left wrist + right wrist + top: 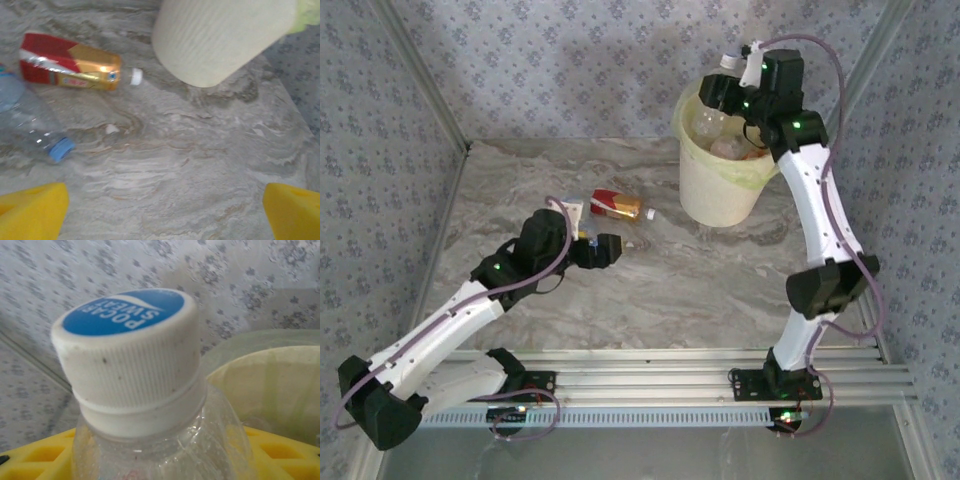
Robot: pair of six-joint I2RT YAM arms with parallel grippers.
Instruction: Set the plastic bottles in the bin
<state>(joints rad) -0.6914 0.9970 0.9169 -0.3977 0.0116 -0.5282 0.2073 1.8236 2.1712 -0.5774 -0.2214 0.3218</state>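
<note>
Over the bin point(718, 195) mouth, right gripper point(732, 92) pinching a clear Pocari Sweat bottle point(132, 355) with a white cap. Well above the marble table point(720, 290), left gripper point(160, 215) spread wide, holding nothing. Just ahead, a blue-capped clear bottle point(30, 120) and a red-and-gold labelled bottle point(70, 67). Bare marble from there to the bin's foot. Patterned walls point(570, 60) close on three sides, metal rail point(660, 375) along the near edge.

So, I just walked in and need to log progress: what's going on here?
The right gripper holds a clear white-capped bottle over the bin, which already has some bottles inside. The left gripper hangs open over the table, near two bottles lying there: a red-and-gold-labelled bottle and a clear blue-capped bottle.
</note>
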